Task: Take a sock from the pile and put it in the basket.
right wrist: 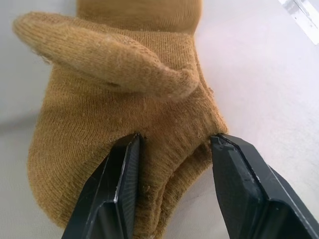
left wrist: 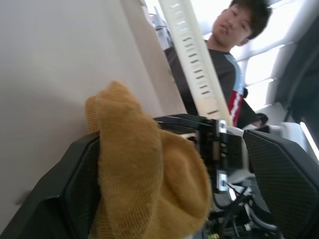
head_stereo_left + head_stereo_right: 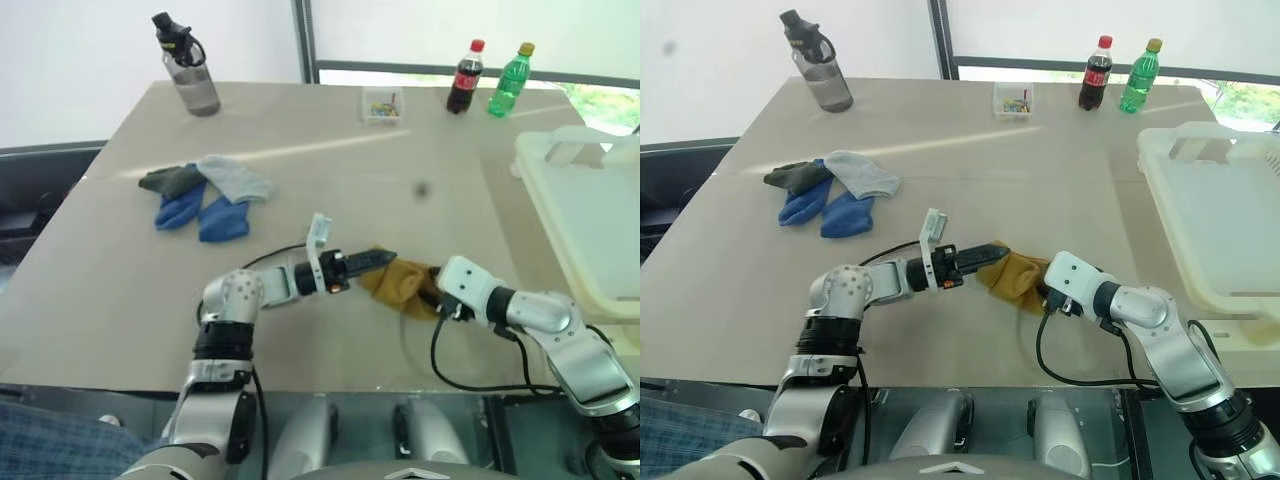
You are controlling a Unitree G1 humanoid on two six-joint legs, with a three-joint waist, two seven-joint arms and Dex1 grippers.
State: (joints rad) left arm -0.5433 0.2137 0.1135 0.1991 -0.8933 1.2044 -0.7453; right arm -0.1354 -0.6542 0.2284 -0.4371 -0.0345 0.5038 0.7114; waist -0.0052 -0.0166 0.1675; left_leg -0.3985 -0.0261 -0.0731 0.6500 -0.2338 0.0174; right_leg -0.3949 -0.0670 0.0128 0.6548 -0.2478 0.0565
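Note:
The mustard-yellow sock (image 3: 402, 283) lies bunched on the table near the front edge, between my two grippers. My right gripper (image 1: 172, 142) is part open at the sock's (image 1: 114, 99) ribbed end, with the knit only partly filling the gap between its black fingers. From the other side, my left gripper (image 2: 177, 144) stands open around the sock (image 2: 144, 169), which rests against one finger (image 2: 75, 184). The pile (image 3: 205, 195) of blue, light grey and dark socks lies at the table's left. The whitish basket (image 3: 555, 215) stands at the right edge.
A grey water bottle (image 3: 187, 68) stands at the back left. A small clear box (image 3: 381, 104), a cola bottle (image 3: 464, 77) and a green bottle (image 3: 510, 80) line the far edge. A person (image 2: 234, 59) sits beyond the basket.

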